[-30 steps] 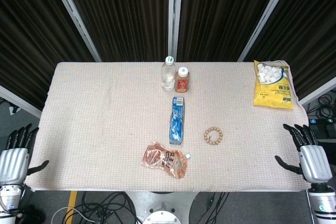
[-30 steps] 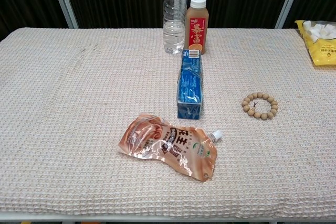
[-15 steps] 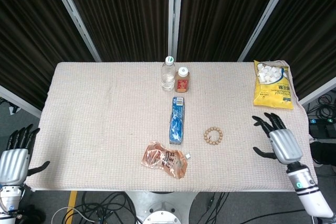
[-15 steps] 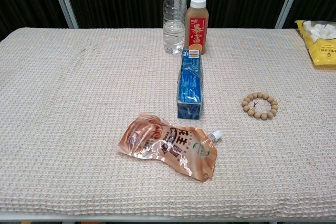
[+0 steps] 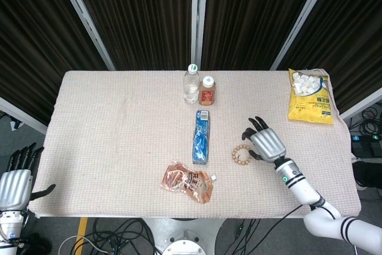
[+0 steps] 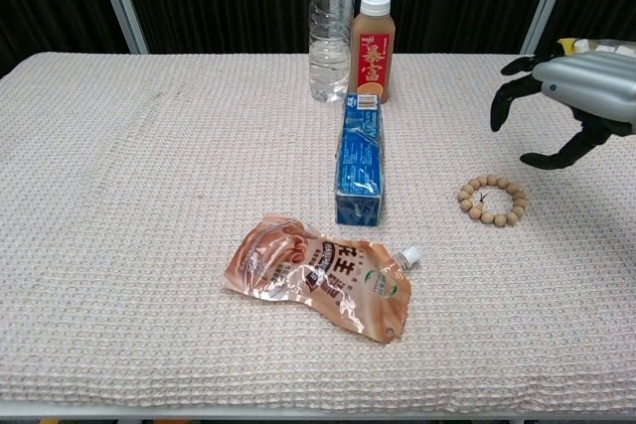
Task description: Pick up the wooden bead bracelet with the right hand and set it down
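Note:
The wooden bead bracelet (image 5: 242, 155) (image 6: 491, 200) lies flat on the beige cloth, right of the blue box. My right hand (image 5: 264, 141) (image 6: 569, 96) hovers just right of and above it, palm down, fingers spread and curved, holding nothing. My left hand (image 5: 16, 180) hangs off the table's front left corner, fingers apart and empty; the chest view does not show it.
A blue box (image 5: 202, 137) lies lengthwise mid-table, with an orange spouted pouch (image 5: 187, 181) in front of it. A clear water bottle (image 5: 191, 84) and an orange drink bottle (image 5: 208, 91) stand at the back. A yellow snack bag (image 5: 310, 95) lies at the back right.
My right hand has swung in from the table's right edge leftward over the cloth, arriving beside the bracelet. The bracelet and my left hand have not moved.

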